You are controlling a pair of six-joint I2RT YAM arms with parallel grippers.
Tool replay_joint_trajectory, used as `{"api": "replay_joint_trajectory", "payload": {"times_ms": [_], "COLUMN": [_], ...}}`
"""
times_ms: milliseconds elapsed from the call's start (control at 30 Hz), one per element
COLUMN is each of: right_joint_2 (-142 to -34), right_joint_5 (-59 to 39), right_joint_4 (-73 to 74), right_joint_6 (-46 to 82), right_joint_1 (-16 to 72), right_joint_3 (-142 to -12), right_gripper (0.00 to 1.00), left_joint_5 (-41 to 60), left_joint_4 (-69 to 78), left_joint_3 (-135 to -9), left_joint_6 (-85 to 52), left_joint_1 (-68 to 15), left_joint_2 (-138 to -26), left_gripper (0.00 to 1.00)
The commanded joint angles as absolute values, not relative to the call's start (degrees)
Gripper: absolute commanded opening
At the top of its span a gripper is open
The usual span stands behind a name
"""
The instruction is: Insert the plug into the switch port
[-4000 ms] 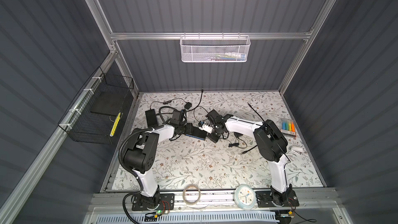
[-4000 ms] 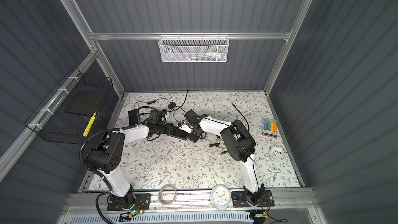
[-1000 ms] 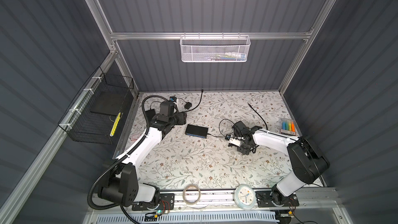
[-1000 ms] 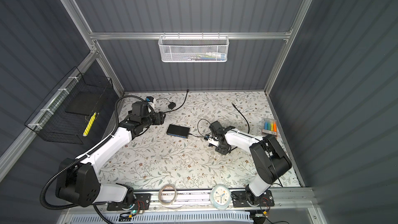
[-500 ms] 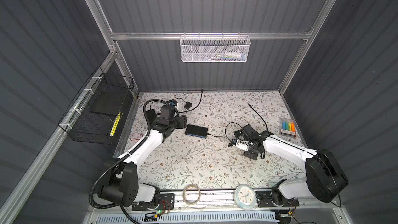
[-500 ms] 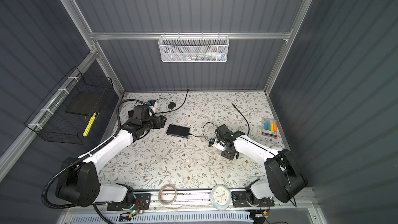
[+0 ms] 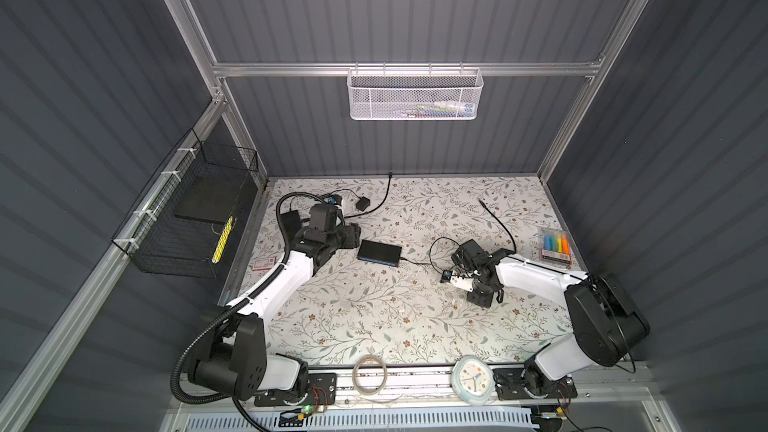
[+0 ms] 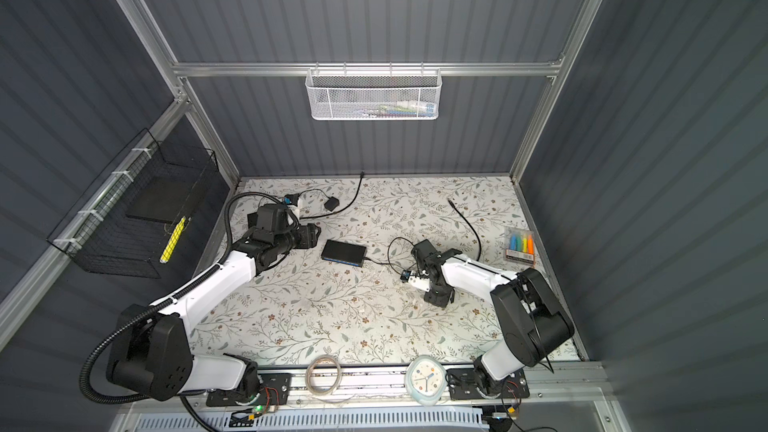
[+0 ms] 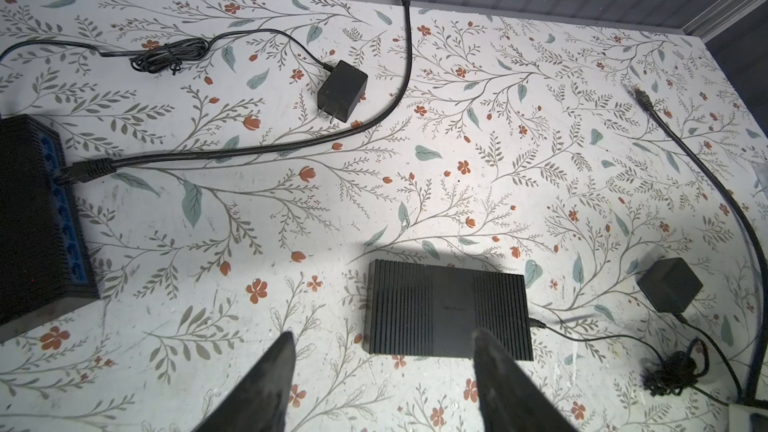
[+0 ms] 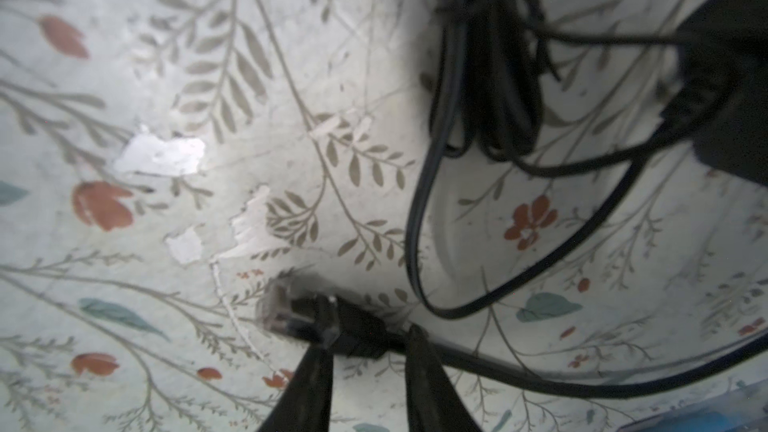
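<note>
Plug (image 10: 286, 317): down on the flowered table (image 7: 374, 326), clear tip showing, black boot lying right between the fingers of the right gripper (image 10: 372, 338). Only the right wrist view gives me this.
Right gripper: fingers drawn narrow, one on either side of the boot, tips at it or on it; whether they truly pinch it, I can't tell.
Top views on the plug: no luck, the right arm (image 7: 532, 280) and its wrist cover that spot in both.
Cable (image 7: 505, 230): in both top views it curves from the right wrist toward the back of the table, far end lying loose.
Switch (image 7: 380, 252): flat black box mid-table, well apart from the plug. Both top views show a blue strip along its near edge; the left wrist view shows only the ribbed lid and a thin lead entering one end.
Left gripper (image 9: 382, 334): fingers spread wide, nothing between them, held well above the table.
Second switch (image 9: 37, 222): the left wrist view catches its row of blue ports with a thick cable plugged in; in both top views the left arm (image 7: 282, 284) hides most of it.
Adapter (image 9: 669, 284): black block with a bundled cord, near the right gripper; plain in the left wrist view, its cord large in the right wrist view.
</note>
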State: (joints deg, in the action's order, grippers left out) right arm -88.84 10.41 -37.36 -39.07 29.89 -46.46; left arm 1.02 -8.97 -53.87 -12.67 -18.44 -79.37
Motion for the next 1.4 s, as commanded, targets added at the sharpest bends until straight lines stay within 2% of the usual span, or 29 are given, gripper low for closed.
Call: {"api": "replay_joint_trajectory", "payload": {"times_ms": [0, 233, 400, 500, 700, 900, 1067, 1267, 1367], "right_joint_2": [-90.62, -91.35, -92.10, -88.89, -83.80, -85.47, -88.93, -90.49, -90.17], "right_joint_5": [6.77, 4.84, 2.79, 0.59, -5.59, -11.83, -18.55, -26.52, -29.18], "right_joint_4": [-35.66, -35.75, -37.04, -38.46, -37.74, -31.83, -23.30, -7.10, -0.47], "right_joint_6": [-39.34, -40.20, -39.79, -40.24, -40.82, -40.90, -30.60, -11.97, -2.80], "right_joint_1": [30.15, 30.59, 31.20, 31.20, 30.98, 30.82, 30.83, 31.04, 31.18], "right_joint_3": [-46.21, -46.79, -48.87, -52.08, -60.80, -68.59, -74.95, -73.99, -72.33], "right_gripper": [0.27, 0.24, 0.07, 0.03, 0.00, 0.00, 0.00, 0.00, 0.00], "left_joint_5": [1.03, 1.24, 1.67, 2.42, 6.85, 14.00, 22.09, 19.34, 20.21], "left_joint_4": [-8.95, -9.03, -9.29, -9.38, -5.02, 0.81, 13.73, 23.58, 29.26], "left_joint_3": [-53.21, -52.94, -52.95, -52.59, -50.09, -46.72, -40.14, -38.02, -38.41], "left_joint_6": [-12.47, -12.70, -12.68, -12.30, -12.24, -14.33, -22.09, -23.45, -25.09], "left_joint_1": [-18.02, -18.02, -18.02, -18.02, -18.02, -18.11, -19.27, -28.23, -29.73], "left_joint_2": [-77.89, -77.26, -77.10, -76.57, -72.22, -68.08, -65.92, -69.54, -73.43], "left_gripper": [0.68, 0.68, 0.68, 0.68, 0.68, 0.68, 0.67, 0.68, 0.68]}}
